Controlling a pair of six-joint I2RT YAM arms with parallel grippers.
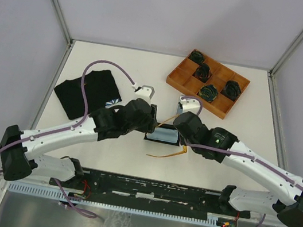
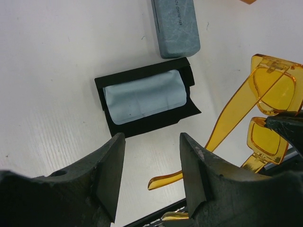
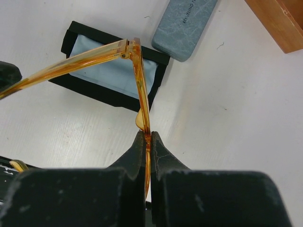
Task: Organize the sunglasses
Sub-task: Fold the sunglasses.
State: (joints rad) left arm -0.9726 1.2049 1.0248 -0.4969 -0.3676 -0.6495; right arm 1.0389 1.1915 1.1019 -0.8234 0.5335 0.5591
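**Right wrist view: sunglasses pinched edge-on beside the open case**

The right gripper (image 3: 147, 138) has its fingers pressed together on the front of the sunglasses (image 3: 140, 85), gripping at the bridge between the lenses; the front runs straight up from the fingertips, seen edge-on, and from the hinge at its far end one temple swings out to the left. In the left wrist view the two lenses stand one above the other, so the long axis is upright there; both temples reach down-left toward the left gripper (image 2: 152, 144), whose fingers stand moderately apart with nothing clamped; one temple tip shows in the gap between them, though whether it is level with the pads or lower is hard to judge. The frame is translucent orange-yellow plastic, the lenses tinted alike. The pair is held off the white table (image 2: 57, 71), just beside a black case (image 2: 142, 126) lying open with a light blue cloth (image 2: 144, 97) in it; a grey-blue case (image 2: 176, 28) lies closed beyond.
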